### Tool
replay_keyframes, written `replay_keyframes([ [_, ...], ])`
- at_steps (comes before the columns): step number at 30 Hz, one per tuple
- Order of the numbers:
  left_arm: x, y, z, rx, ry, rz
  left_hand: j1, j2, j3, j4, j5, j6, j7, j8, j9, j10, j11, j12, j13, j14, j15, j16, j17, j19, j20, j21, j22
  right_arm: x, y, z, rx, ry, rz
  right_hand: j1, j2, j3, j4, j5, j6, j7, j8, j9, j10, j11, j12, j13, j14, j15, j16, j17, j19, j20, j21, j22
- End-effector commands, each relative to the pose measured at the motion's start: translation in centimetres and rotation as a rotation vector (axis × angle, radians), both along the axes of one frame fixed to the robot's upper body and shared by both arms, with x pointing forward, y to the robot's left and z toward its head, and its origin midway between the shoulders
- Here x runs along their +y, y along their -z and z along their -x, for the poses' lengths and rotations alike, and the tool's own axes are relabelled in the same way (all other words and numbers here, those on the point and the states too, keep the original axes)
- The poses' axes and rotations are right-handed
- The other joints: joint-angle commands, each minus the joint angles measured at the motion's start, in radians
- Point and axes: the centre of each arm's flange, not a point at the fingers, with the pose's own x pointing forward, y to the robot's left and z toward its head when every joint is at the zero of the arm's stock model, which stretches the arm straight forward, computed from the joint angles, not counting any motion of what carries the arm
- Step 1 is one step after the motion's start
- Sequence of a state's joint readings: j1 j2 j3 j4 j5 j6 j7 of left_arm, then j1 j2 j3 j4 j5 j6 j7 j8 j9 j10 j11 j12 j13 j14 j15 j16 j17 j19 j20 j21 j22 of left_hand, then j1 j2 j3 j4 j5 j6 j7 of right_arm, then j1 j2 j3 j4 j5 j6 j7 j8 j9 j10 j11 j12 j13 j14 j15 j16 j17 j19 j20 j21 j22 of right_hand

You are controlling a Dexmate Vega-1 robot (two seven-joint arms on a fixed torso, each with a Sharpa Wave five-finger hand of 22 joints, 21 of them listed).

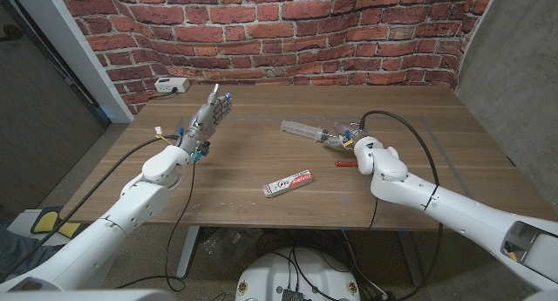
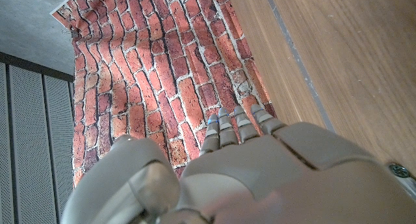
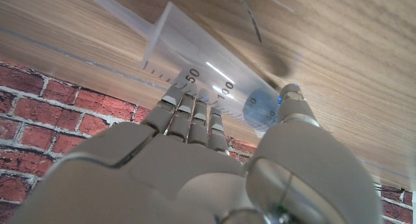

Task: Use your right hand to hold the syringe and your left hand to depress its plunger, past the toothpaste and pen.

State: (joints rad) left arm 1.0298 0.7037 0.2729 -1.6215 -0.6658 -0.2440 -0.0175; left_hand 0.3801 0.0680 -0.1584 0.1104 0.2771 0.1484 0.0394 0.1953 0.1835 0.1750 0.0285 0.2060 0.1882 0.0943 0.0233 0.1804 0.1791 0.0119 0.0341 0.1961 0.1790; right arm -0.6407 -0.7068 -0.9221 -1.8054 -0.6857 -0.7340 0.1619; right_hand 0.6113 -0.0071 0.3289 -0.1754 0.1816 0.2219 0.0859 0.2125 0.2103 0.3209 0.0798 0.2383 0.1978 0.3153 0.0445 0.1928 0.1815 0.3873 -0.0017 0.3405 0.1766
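Wooden table (image 1: 261, 166) in front of brick wall (image 1: 279, 26). Left robot hand (image 1: 209, 113) raised over table's left part, fingers apart and extended, holding nothing. Right robot hand (image 1: 349, 137) at table's right-centre, fingers and thumb closed around clear syringe (image 1: 305, 128) barrel; plunger end sticks out toward left robot hand, well apart from it. Toothpaste (image 1: 288, 184) lies near front edge. Red pen (image 1: 342, 163) just beside right wrist.
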Motion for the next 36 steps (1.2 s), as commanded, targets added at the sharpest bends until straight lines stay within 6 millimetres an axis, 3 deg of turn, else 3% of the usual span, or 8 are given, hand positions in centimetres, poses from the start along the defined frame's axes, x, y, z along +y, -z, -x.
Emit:
replay_keyframes([
  [1,-0.1,0.2,-0.3,0.007,0.007,0.006,0.004,0.002,-0.008,-0.001,-0.003,0.003,-0.004,0.004,0.003,0.004,-0.006,0.000,0.005,-0.003,-0.004,0.007,0.005,-0.001,0.007,0.002,0.005,0.0,-0.5,0.1,0.049,0.026,0.025,0.031,0.008,0.014,-0.001,0.005,0.019,0.003,0.009,0.003,0.017,-0.001,0.013,0.004,0.014,-0.002,0.008,0.003,0.028,0.000,0.006,0.002],
  [8,-0.2,0.2,-0.4,0.010,0.011,0.003,0.004,0.003,-0.010,-0.001,-0.004,0.006,-0.002,0.005,0.003,0.006,-0.006,0.001,0.005,0.000,-0.003,0.008,0.005,-0.001,0.010,0.003,0.005,0.1,-0.4,0.0,0.066,0.023,0.026,0.077,0.013,0.034,0.000,0.005,0.052,-0.003,0.020,0.006,0.054,-0.004,0.024,0.003,0.055,-0.013,0.014,0.003,0.075,-0.010,0.013,0.002],
  [11,-0.2,0.2,-0.4,0.011,0.011,0.005,0.004,0.004,-0.011,-0.001,-0.005,0.009,-0.001,0.006,0.003,0.006,-0.005,0.001,0.005,0.000,-0.003,0.008,0.005,-0.002,0.011,0.003,0.005,0.1,-0.3,-0.2,0.081,0.016,0.017,0.106,0.016,0.048,0.000,0.005,0.066,-0.002,0.023,0.007,0.068,-0.006,0.027,0.002,0.078,-0.018,0.016,0.004,0.124,-0.018,0.024,0.001],
  [16,-0.1,0.3,-0.5,0.012,0.010,0.006,0.004,0.004,-0.011,-0.001,-0.005,0.010,-0.001,0.006,0.003,0.007,-0.006,0.001,0.005,0.001,-0.003,0.009,0.005,-0.002,0.012,0.004,0.006,0.1,-0.1,-0.4,0.084,0.009,0.021,0.154,0.018,0.068,-0.003,0.007,0.097,0.005,0.032,0.008,0.100,0.004,0.035,0.002,0.105,-0.021,0.016,0.003,0.169,-0.045,0.028,-0.001],
  [18,-0.1,0.3,-0.5,0.011,0.009,0.006,0.004,0.005,-0.012,0.000,-0.005,0.010,-0.001,0.006,0.003,0.008,-0.006,0.001,0.005,0.001,-0.003,0.009,0.005,-0.002,0.013,0.004,0.006,0.2,0.1,-0.5,0.074,0.009,0.026,0.181,0.023,0.080,-0.003,0.009,0.112,0.000,0.036,0.009,0.119,-0.004,0.040,0.001,0.126,-0.034,0.019,0.004,0.192,-0.058,0.030,-0.002],
  [22,-0.2,0.3,-0.4,0.008,0.010,0.008,0.004,0.005,-0.013,0.000,-0.006,0.010,-0.001,0.006,0.003,0.009,-0.005,0.002,0.006,0.001,-0.002,0.009,0.005,-0.003,0.013,0.004,0.006,0.5,0.3,-0.4,0.042,-0.005,0.025,0.238,0.018,0.100,-0.003,0.008,0.164,-0.027,0.050,0.007,0.180,-0.031,0.054,0.000,0.199,-0.078,0.031,0.006,0.257,-0.101,0.041,0.000],
  [25,-0.2,0.3,-0.4,0.007,0.012,0.008,0.004,0.005,-0.013,0.000,-0.006,0.010,-0.002,0.006,0.003,0.009,-0.005,0.002,0.006,0.004,-0.003,0.010,0.005,-0.003,0.014,0.005,0.006,0.8,0.7,-0.5,0.023,-0.006,0.027,0.264,0.022,0.110,0.003,0.006,0.205,-0.050,0.061,0.006,0.219,-0.045,0.061,-0.001,0.245,-0.104,0.038,0.008,0.293,-0.118,0.048,0.001],
  [36,-0.3,0.5,-0.1,0.005,0.011,0.010,0.004,0.007,-0.015,0.000,-0.007,0.014,-0.003,0.006,0.003,0.011,-0.007,0.002,0.006,0.005,-0.004,0.010,0.005,-0.003,0.015,0.005,0.006,0.9,2.2,-1.2,-0.035,-0.008,0.000,0.391,0.074,0.155,0.004,0.009,0.378,-0.124,0.103,0.000,0.379,-0.095,0.086,-0.006,0.411,-0.194,0.065,0.019,0.408,-0.186,0.090,0.011],
])
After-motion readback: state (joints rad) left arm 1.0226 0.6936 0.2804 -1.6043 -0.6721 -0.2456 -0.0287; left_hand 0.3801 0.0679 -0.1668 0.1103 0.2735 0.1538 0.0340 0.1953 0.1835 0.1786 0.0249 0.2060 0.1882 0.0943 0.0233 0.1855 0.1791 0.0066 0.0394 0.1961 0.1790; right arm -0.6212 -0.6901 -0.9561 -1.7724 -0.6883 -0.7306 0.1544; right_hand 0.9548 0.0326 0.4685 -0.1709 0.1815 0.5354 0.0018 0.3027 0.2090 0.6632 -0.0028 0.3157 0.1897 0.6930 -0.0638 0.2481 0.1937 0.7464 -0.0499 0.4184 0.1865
